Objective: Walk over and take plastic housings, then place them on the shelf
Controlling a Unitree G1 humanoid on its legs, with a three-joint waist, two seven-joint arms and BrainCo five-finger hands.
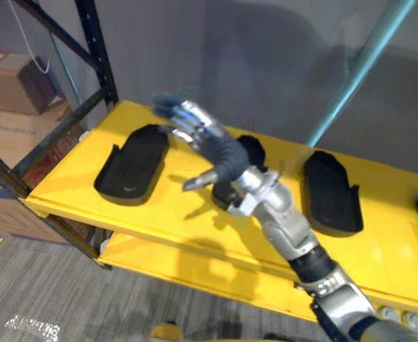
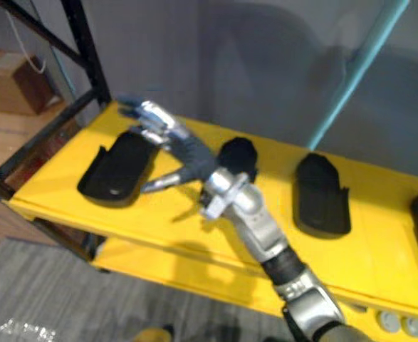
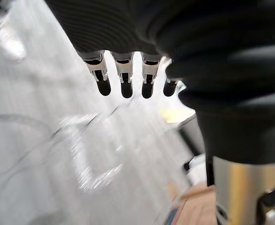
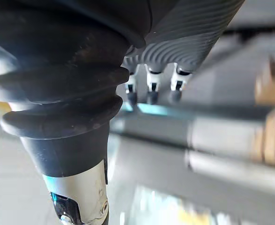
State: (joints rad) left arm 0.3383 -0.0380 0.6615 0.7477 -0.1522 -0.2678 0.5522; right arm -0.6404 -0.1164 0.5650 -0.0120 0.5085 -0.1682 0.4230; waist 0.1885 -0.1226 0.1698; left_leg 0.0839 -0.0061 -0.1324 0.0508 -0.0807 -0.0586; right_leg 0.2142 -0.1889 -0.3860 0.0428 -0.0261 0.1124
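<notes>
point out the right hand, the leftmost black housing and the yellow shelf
right hand (image 1: 221,151): left eye view, dark back cover.
leftmost black housing (image 1: 132,165): left eye view, middle of its top.
yellow shelf (image 1: 73,187): left eye view, bare left front corner.

Head eyes overlook one shelf (image 1: 159,214); wrist cameras sit close behind fingers (image 3: 123,86).

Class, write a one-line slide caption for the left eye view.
Right hand, fingers spread, hovers over a yellow shelf holding black plastic housings.
</notes>
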